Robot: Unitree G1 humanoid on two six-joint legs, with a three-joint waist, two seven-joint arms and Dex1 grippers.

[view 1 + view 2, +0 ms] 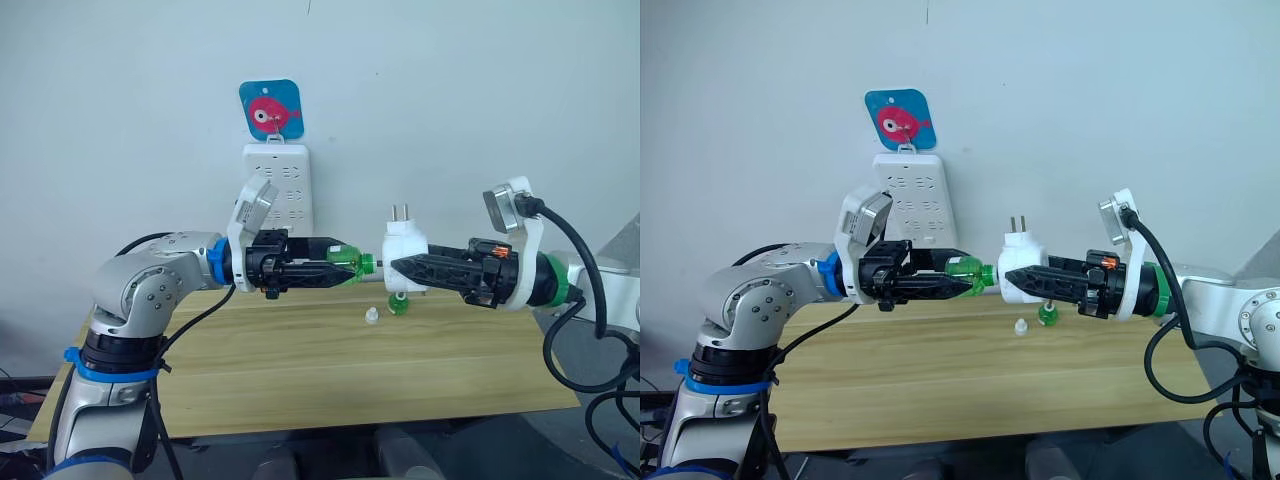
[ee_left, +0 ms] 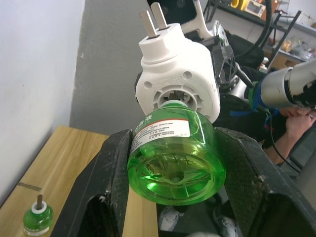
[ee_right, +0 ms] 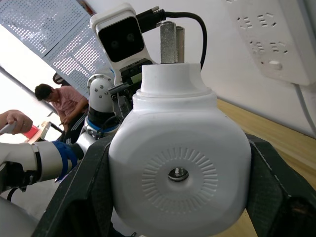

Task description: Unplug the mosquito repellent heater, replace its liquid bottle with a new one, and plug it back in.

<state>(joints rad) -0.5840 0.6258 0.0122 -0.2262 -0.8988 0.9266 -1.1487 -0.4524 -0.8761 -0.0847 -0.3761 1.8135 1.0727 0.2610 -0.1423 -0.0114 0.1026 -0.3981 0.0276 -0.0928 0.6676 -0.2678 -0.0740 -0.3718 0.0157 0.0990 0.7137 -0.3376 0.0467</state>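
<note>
Above the table, my right gripper [image 1: 400, 267] is shut on the white mosquito repellent heater [image 1: 405, 247], prongs pointing up. My left gripper [image 1: 345, 270] is shut on a green liquid bottle [image 1: 353, 263] lying sideways, its neck meeting the heater's round socket [image 2: 177, 96]. In the right wrist view the heater [image 3: 178, 168] sits between the fingers [image 3: 276, 182], vent hole facing the camera. A second green bottle [image 1: 398, 303] stands on the table below the heater, with a small white cap [image 1: 372, 316] beside it.
A tall white power strip [image 1: 277, 186] hangs on the wall under a blue fish hook [image 1: 271, 108]. The wooden table [image 1: 300, 370] spreads below both arms. A person [image 3: 57, 101] shows far behind in the right wrist view.
</note>
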